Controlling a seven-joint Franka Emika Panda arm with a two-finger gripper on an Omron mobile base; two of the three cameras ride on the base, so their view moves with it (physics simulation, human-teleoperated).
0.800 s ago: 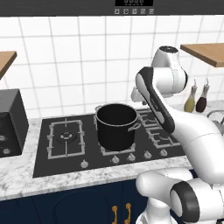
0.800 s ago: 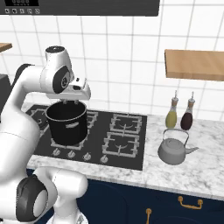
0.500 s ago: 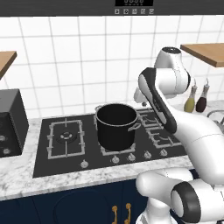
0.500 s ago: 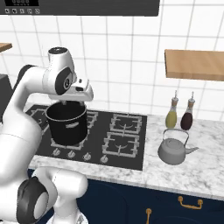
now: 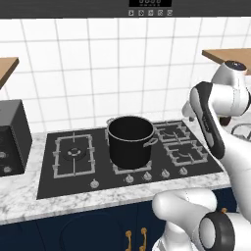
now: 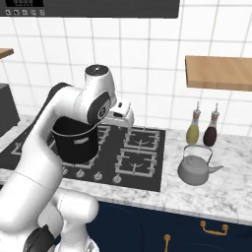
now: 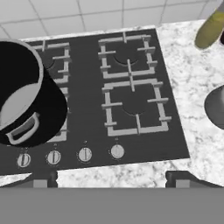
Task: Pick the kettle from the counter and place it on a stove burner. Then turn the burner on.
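On the tabletop (image 6: 231, 189) right of the stove (image 6: 142, 150), the kettle (image 6: 196, 168) sits upright and untouched, just in front of two bottles (image 6: 193, 129). The gripper (image 6: 122, 114) hangs over the stove's middle, well apart from it, fingers (image 7: 46, 177) spread wide and empty, probably ready for the wire handle. A black stockpot (image 5: 130, 141) occupies the middle burner, so the right burners suit placement.

- The arm (image 6: 54, 142) is glossy white, built of rounded, bulbous segments.
- Dark grey rings mark its joints, with a dark cap on the upper joint.
- The base (image 5: 196, 223) is a smooth white shell with a round dark disc.
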